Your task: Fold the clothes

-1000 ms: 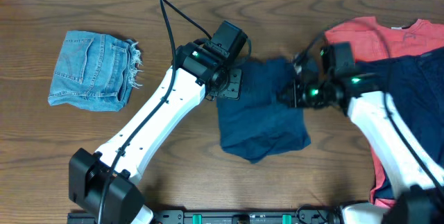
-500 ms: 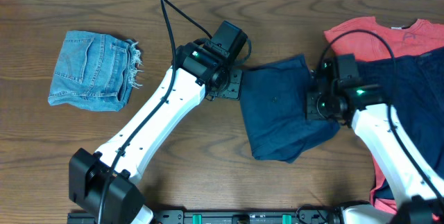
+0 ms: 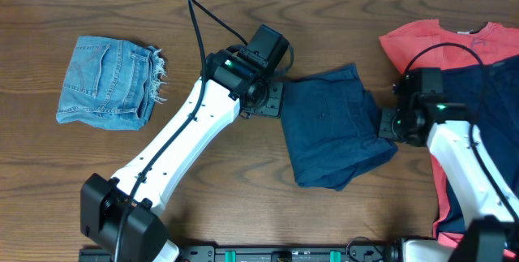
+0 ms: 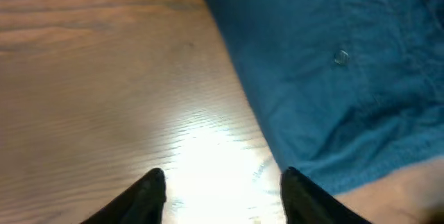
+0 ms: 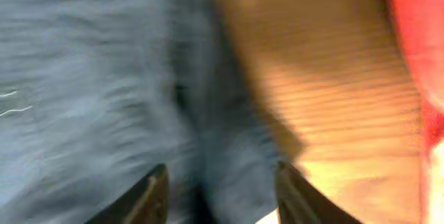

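Note:
A dark blue garment (image 3: 328, 124) lies crumpled at the table's centre; it also shows in the left wrist view (image 4: 333, 71) and, blurred, in the right wrist view (image 5: 104, 85). My left gripper (image 3: 272, 100) is open and empty over bare wood at the garment's left edge (image 4: 220, 182). My right gripper (image 3: 389, 124) is open at the garment's right edge, fingers over the cloth (image 5: 218, 182), holding nothing. A folded pair of denim shorts (image 3: 109, 82) lies at the far left.
A red shirt (image 3: 454, 43) with another dark blue garment (image 3: 486, 92) on it lies at the right edge, under my right arm. The wooden table (image 3: 203, 197) shows in front of and behind the clothes.
My right gripper pulled the dark blue garment rightward, then let go of it and drew back to the right. The garment now lies more spread to the right. My left arm stayed put.

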`<state>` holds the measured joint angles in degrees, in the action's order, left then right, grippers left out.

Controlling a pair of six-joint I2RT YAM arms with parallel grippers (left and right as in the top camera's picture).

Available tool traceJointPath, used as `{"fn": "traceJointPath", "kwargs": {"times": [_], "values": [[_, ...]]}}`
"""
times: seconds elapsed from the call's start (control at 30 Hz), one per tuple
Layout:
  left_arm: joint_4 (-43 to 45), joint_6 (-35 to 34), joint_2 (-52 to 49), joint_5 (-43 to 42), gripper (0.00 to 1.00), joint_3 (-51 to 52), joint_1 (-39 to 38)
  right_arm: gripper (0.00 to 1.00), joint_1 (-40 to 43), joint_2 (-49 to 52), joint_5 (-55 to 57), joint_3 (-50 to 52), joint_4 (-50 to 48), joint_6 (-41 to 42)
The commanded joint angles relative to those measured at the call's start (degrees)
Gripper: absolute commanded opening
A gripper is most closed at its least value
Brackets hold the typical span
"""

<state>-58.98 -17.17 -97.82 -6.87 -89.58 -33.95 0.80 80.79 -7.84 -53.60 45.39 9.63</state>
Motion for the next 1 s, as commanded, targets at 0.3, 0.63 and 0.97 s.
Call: {"fn": "traceJointPath", "kwargs": {"times": [0.3,0.63,0.97], "values": [[1.7,2.4,-2.6,-8.3,0.19,2.1,0.1,0.12,-5.7,-3.8,-17.1,0.1,2.7,-0.1],[1.3,2.6,-5.0,-13.8,0.33,2.2,-0.1,0.02,-3.2,8.7,-4.2,12.5,-1.5,14.4],[10.3,2.6,-5.4,-16.7,0.45,6.5,-5.6,0.03,-3.1,8.8,-5.9,12.4,-6.4,11.5]]}}
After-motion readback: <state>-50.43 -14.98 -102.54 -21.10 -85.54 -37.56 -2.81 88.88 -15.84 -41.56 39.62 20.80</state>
